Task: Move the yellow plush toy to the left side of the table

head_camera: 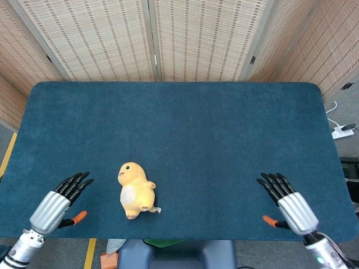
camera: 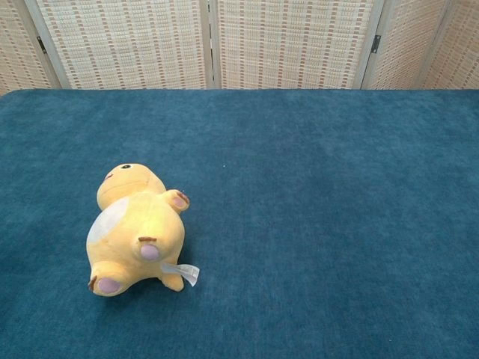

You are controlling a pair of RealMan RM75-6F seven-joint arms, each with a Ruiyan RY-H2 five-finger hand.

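The yellow plush toy lies on its back on the blue table, left of centre near the front edge; in the chest view the yellow plush toy shows its white belly and a small tag. My left hand hovers at the front left corner, fingers spread, holding nothing, a short way left of the toy. My right hand is at the front right, fingers spread and empty, far from the toy. Neither hand shows in the chest view.
The blue felt table runs to wicker screens at the back. A white power strip lies on the floor to the right.
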